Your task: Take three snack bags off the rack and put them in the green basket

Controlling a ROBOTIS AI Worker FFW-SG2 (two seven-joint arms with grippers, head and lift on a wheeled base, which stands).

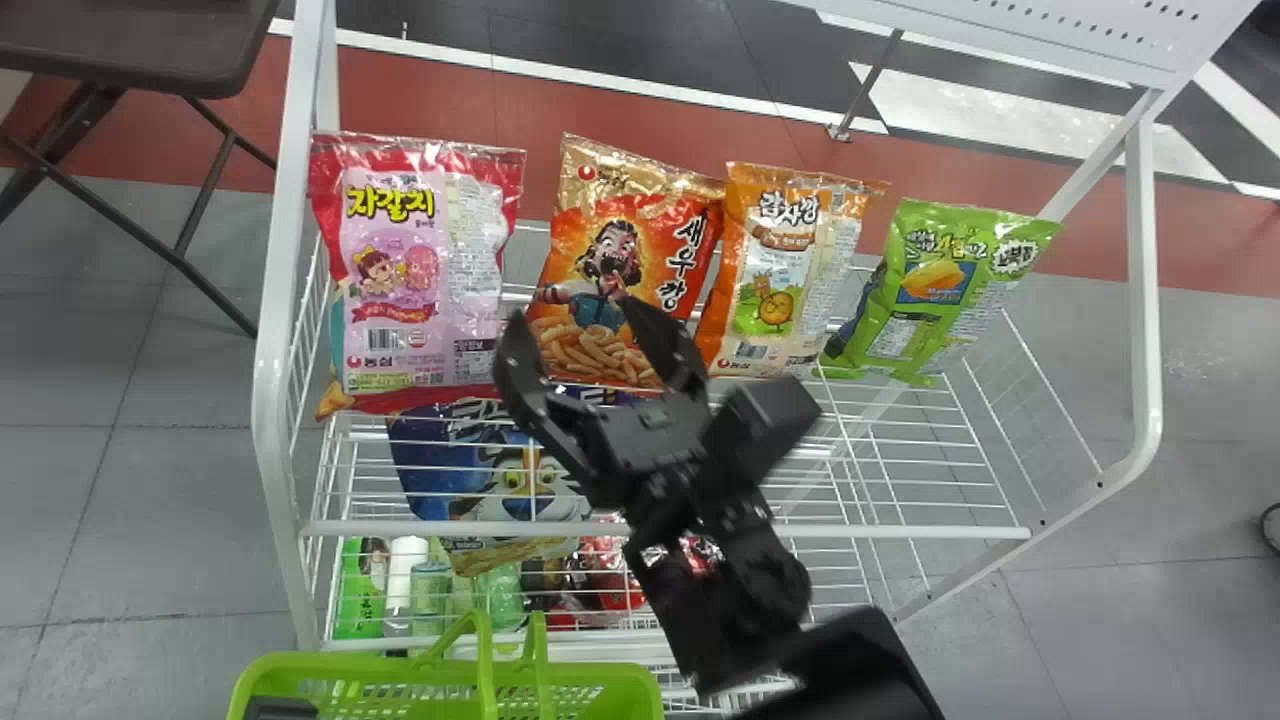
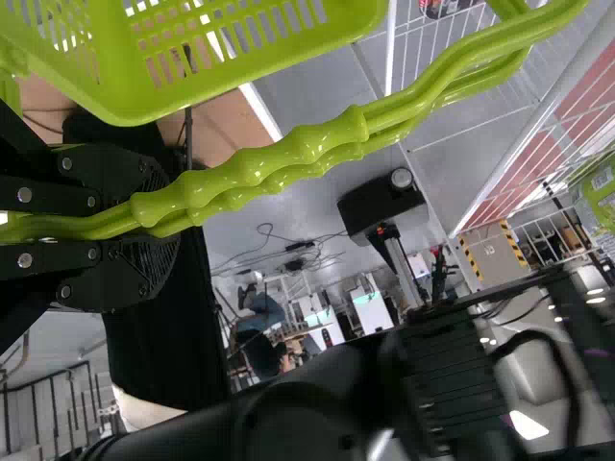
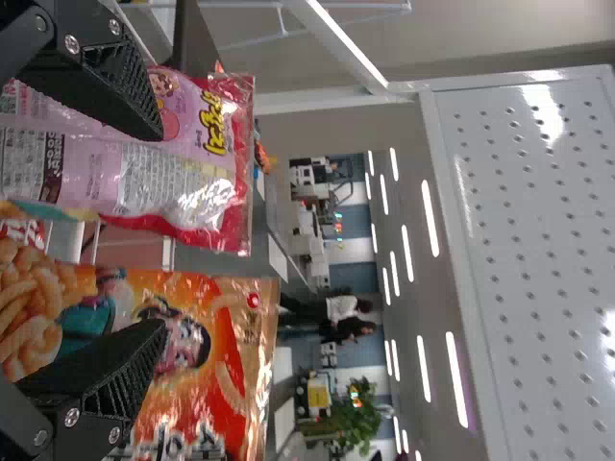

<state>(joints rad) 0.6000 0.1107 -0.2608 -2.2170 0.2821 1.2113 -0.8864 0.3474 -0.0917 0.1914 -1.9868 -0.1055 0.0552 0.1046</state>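
right hand (image 1: 580,325) wide, in front of orange-red bag (image 1: 615,235). left hand (image 2: 161,226) narrow, on both handles (image 2: 288,151) of green basket (image 1: 350,662); one basket, cut off at head view bottom. rack (image 1: 275,400): four upright bags counting pink bag (image 1: 400,280), orange bag (image 1: 780,280), green bag (image 1: 935,290). one blue bag (image 1: 435,475) lower, partly hidden. goods (image 1: 410,590) underneath, can't count.

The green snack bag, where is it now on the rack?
In the head view, the green snack bag is on the white rack, at the right end of the row, just right of the orange and white snack bag.
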